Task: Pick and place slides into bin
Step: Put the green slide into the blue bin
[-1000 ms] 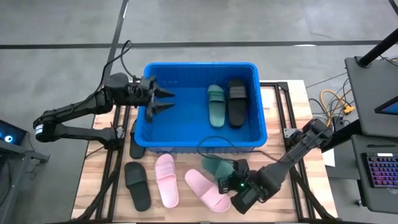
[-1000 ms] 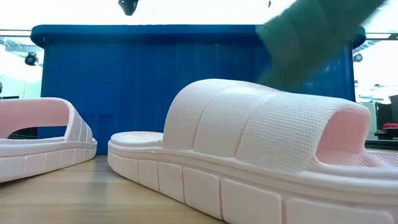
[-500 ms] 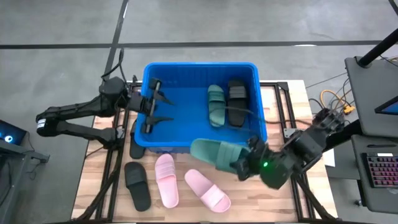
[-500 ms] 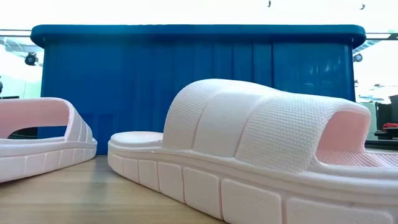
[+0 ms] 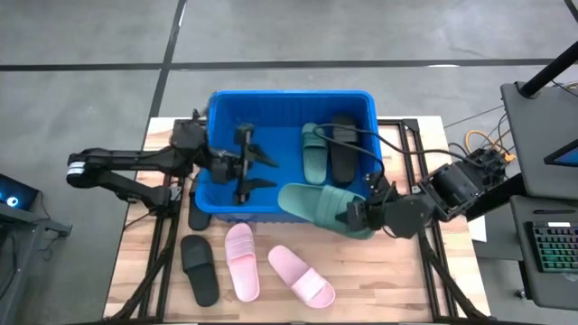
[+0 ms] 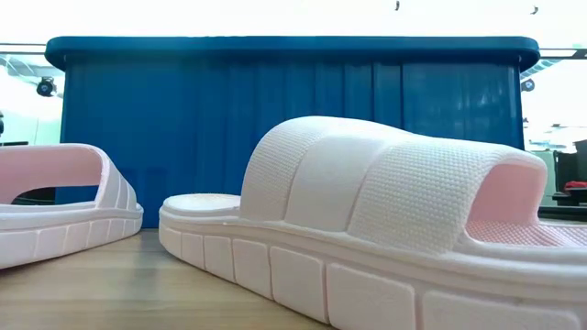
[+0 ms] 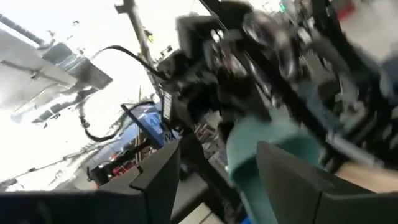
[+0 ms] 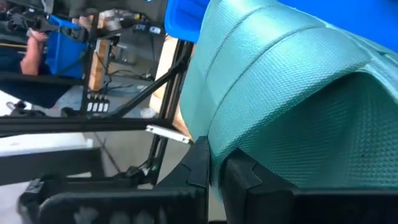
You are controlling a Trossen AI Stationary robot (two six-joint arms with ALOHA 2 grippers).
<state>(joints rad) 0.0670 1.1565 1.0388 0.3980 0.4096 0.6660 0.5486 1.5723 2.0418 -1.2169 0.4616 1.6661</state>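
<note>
My right gripper (image 5: 358,217) is shut on a light green slide (image 5: 312,204) above the near wall of the blue bin (image 5: 289,94). The slide fills the right half of the right wrist view (image 8: 292,93). My left gripper (image 5: 260,171) is open and empty over the bin's left half. Its wrist view looks at the green slide (image 7: 264,146). A second green slide (image 5: 314,153) and a black slide (image 5: 343,149) lie flat on the bin's floor at the right. Two pink slides (image 5: 241,260) (image 5: 301,275) and a black slide (image 5: 200,269) lie on the table in front of the bin. My right gripper holds the green slide by its end toward the table's right, where the wide strap's edge (image 8: 214,140) runs down between the two fingers (image 8: 200,163). The fingers slant down from the table's right. The slide is lifted clear, roughly level, its free end (image 5: 284,196) pointing left.
Another black slide (image 5: 197,215) lies half under the bin's near left corner. In the low view the pink slides (image 6: 367,202) (image 6: 64,192) stand before the bin's wall (image 6: 275,110). Cables and equipment sit off the table's right edge (image 5: 488,149).
My right gripper has lifted the green slide off the table and carried it up and toward the far edge, to the bin's near wall; the slide has turned to lie left to right. My left gripper has gone toward the table's right, over the bin.
</note>
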